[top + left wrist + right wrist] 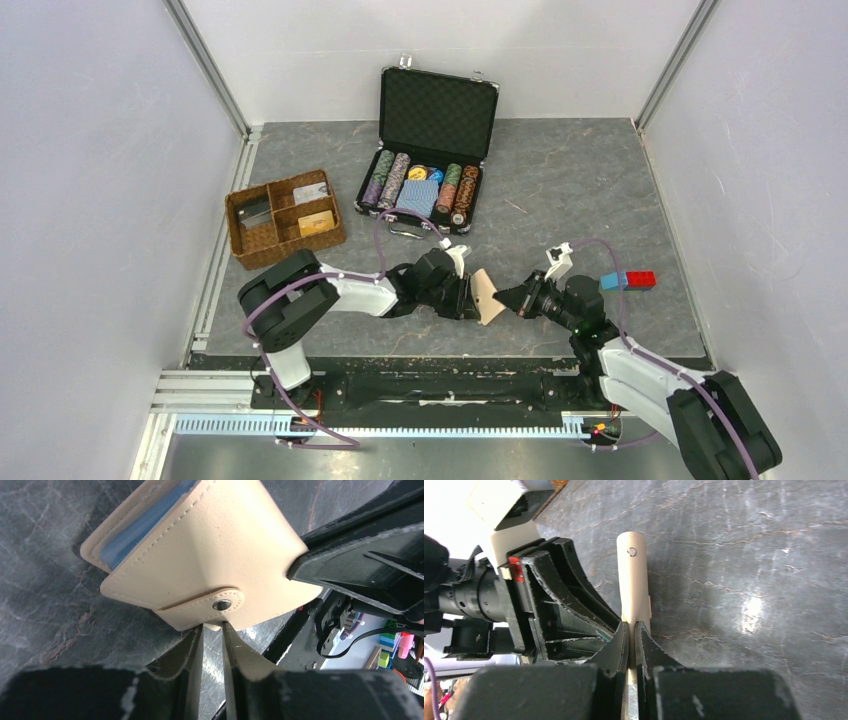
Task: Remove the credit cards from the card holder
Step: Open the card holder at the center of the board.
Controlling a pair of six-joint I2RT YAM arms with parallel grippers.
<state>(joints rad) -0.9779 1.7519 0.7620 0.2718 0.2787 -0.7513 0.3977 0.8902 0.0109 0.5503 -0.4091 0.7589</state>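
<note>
The card holder (487, 297) stands on its edge at the front part of the desk (600, 180), folded shut, between the two arms. The right end effector (516, 298) is clenched on one edge of it, while the left end effector (211, 628) has its fingers nearly together at the rim of the strap tab (200, 607), and I cannot tell if it really grips. Further back, three credit cards (316, 222) lie in the wicker tray (290, 248), beside the open black case (440, 110) with poker chips (400, 180).

Smooth matt leather-look card holder (210, 545), shiny metal snap (221, 604); matt stone-patterned table (45, 580).
</note>
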